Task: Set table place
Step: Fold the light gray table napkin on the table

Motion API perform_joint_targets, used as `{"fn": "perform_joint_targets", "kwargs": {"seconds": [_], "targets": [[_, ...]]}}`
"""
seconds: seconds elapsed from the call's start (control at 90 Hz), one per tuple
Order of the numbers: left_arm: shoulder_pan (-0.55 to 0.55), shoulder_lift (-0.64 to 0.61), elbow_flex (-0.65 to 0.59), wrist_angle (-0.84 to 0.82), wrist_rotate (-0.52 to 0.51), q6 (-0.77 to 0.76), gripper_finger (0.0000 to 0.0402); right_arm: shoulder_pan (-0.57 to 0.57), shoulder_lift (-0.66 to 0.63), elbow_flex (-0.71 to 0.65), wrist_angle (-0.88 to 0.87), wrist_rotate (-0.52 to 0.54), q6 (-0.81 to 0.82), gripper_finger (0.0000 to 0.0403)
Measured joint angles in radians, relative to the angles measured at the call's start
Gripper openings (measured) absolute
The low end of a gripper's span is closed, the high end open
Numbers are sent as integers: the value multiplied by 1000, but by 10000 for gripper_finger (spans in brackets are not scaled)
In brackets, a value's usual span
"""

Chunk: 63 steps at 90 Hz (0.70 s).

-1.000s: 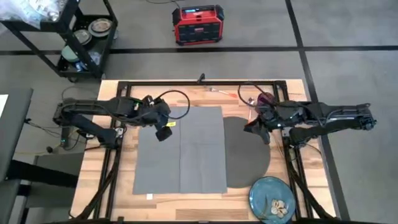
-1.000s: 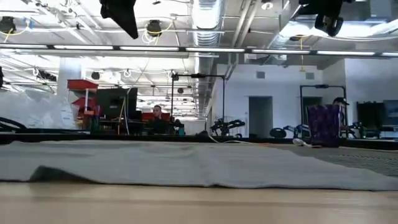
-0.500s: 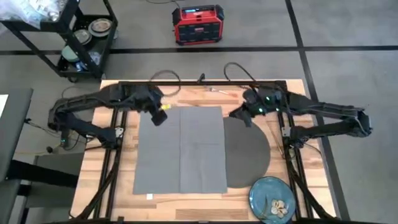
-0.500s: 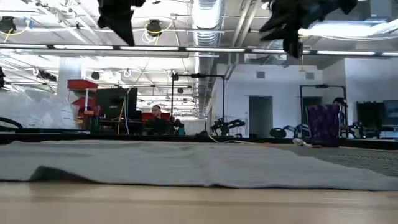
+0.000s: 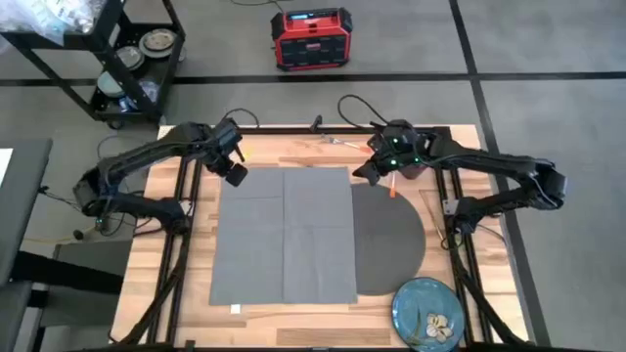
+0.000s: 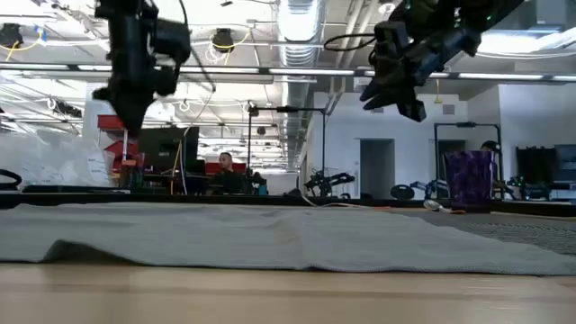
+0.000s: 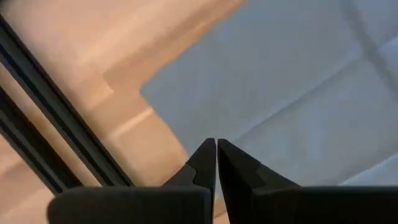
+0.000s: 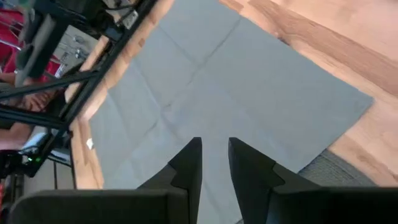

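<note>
Both arms are seen to have been carried toward the far edge of the worktop since a second ago; the left hand is now placed over the far left corner of the grey cloth napkin, and the right hand over its far right corner, where before they were held nearer the cloth's sides; nothing on the worktop is seen to have shifted. The left hand is shut, its fingers pressed together with nothing between them, as shown in the left wrist view; the right hand is held narrowly apart and empty, as shown in the right wrist view.

The napkin is spread flat at the middle of the worktop, its right edge laid over the round dark mat; the patterned plate is set at the near right corner; the purple cup stands at the far right.

The step in hand is judged to be a grip on the two far corners for folding; the left fingers should be parted first, both corners pinched at the same height, and the fold drawn evenly so that no skew is made.

One napkin, one mat, one plate and one cup are counted; a single orange-handled utensil is made out at the far edge, and a second cannot be confirmed.
</note>
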<state>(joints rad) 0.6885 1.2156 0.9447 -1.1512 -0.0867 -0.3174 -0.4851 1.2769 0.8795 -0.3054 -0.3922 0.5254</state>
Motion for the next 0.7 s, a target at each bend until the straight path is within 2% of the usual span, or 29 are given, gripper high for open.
{"fn": "perform_joint_targets", "kwargs": {"seconds": [0.244, 0.433, 0.7], "targets": [[4, 0, -105, 89, 2, -22, 0, -1, 54, 0, 15, -29, -7, 68], [17, 0, -119, 162, 0, -59, 0, -9, 54, 0, 16, -31, -78, 68], [109, 1, -119, 176, 0, -83, 0, -46, 67, 0, 5, -30, -83, 68]]}}
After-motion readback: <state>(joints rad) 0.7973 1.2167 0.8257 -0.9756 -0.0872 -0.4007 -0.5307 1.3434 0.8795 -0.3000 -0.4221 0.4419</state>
